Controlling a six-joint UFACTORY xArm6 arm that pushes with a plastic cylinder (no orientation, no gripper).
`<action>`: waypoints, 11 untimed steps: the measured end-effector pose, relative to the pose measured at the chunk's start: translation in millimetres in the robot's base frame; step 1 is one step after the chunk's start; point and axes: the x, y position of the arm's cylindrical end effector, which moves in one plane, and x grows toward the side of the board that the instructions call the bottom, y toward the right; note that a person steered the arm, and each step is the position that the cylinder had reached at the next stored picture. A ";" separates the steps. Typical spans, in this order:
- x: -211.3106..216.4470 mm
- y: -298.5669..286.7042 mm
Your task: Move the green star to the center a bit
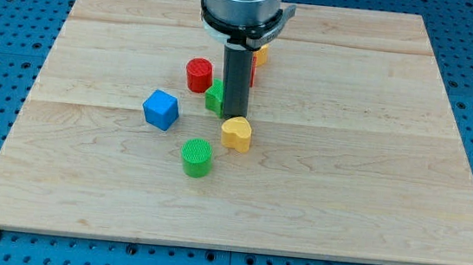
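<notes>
The green star lies on the wooden board left of centre, mostly hidden behind my rod. My tip is at the star's right side, touching or nearly touching it. A yellow heart sits just below the tip. A red cylinder stands up-left of the star. A blue cube lies to the star's left. A green cylinder stands below, toward the view's bottom.
A yellow block and a sliver of a red block peek out behind the rod, toward the view's top. The arm's grey mount hangs over the board's top middle. Blue pegboard surrounds the board.
</notes>
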 end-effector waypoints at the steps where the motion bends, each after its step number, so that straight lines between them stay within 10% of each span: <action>1: 0.1 -48.1; 4: -51.5 -109.5; 9: -12.3 -34.3; 11: -65.9 -8.8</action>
